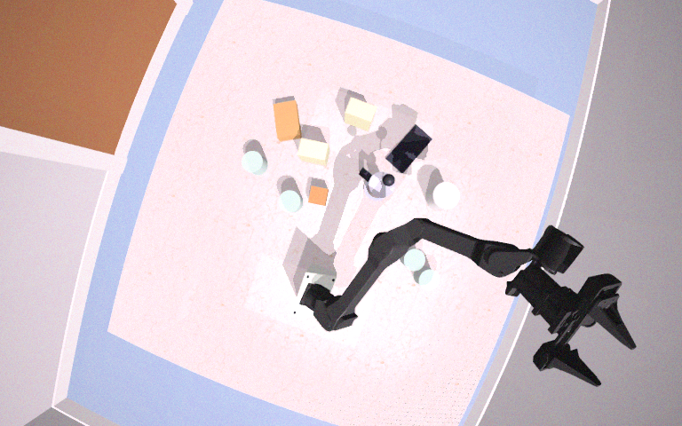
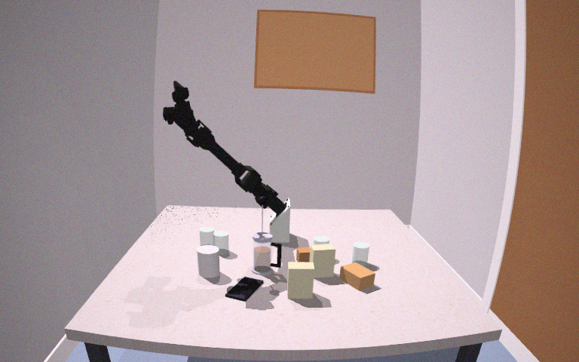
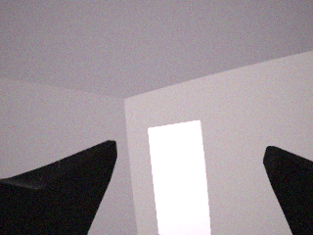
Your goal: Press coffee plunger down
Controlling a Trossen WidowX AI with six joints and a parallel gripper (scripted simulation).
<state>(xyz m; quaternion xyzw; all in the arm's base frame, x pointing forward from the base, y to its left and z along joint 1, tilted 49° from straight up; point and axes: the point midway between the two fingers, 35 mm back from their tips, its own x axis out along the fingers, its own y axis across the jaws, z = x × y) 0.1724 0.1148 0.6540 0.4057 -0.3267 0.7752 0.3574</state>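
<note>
In the exterior view, we locate the clear cylindrical coffee press with a black side handle (image 1: 374, 190) (image 2: 261, 259) upright on the pale pink speckled surface (image 1: 191, 253) (image 2: 400, 314). We observe its thin metal plunger rod (image 2: 261, 219) extending above the lid; the plunger is raised. In the top view, we see the round black knob (image 1: 388, 179) over the press.

We identify the black two-fingered pincer (image 1: 616, 366) (image 2: 176, 83) (image 3: 192, 152) as released: its fingers stand wide apart, with nothing between them. It is positioned well apart from the press and much higher. The black jointed arm (image 1: 448, 235) (image 2: 225, 154) supports it.

With the top view as reference, we find the flat black rectangular slab (image 1: 408, 148) (image 2: 244, 288) near the press, toward the upper right. The white opaque cylinder (image 1: 446, 195) (image 2: 207, 262) stands right of the press, and the small orange cube (image 1: 318, 195) (image 2: 303, 254) lies to its left.
</note>
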